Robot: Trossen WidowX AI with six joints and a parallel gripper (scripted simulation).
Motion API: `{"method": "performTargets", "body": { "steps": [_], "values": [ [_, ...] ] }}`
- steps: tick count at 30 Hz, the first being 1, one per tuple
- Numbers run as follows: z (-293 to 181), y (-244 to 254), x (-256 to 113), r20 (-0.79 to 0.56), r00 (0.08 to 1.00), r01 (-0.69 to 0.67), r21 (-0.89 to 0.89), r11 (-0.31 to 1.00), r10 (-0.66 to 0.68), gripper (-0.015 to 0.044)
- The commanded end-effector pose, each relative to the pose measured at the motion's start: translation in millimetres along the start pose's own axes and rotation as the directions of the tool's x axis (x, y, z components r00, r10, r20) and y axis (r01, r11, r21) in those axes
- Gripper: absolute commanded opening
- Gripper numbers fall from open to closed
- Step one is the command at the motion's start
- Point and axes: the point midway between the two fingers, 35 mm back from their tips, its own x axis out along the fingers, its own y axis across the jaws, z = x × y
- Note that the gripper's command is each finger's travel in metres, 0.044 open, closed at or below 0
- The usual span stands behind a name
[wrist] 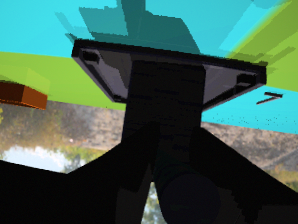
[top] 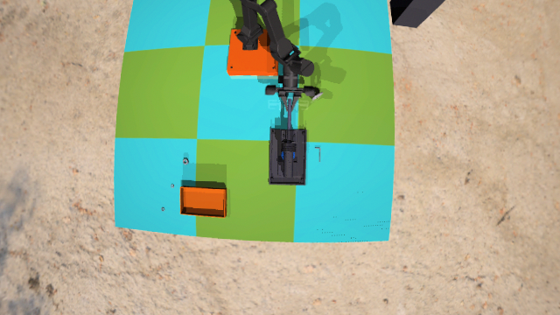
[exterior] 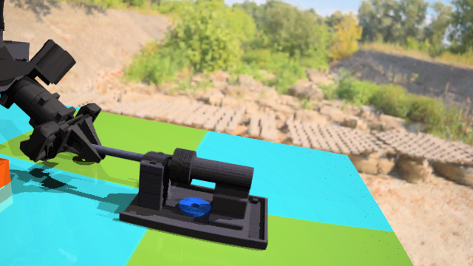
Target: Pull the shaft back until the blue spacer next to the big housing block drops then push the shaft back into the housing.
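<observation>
My gripper is shut on the grey shaft, outside the upright post. In the wrist view the fingers are dark and their grip on the shaft is hard to see. The blue spacer lies flat on the fixture's base, below the housing and off the shaft. Dark rings sit up at shaft height, between the post and the housing. How far the shaft's inner end reaches is hidden.
The fixture tray stands on the chequered table. An open orange bin is at its left in the top view, with small metal parts beyond. A hex key lies at its right.
</observation>
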Motion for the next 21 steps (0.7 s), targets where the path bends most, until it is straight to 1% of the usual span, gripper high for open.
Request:
{"method": "performTargets", "body": {
  "steps": [1, 21],
  "values": [
    [-1.6, 0.4, 0.9, -0.004, 1.0, -0.004, -0.001, 1.0, 0.004, 0.0],
    [-2.6, 0.4, 2.6, -0.004, 1.0, -0.004, -0.001, 1.0, 0.004, 0.0]
  ]
}}
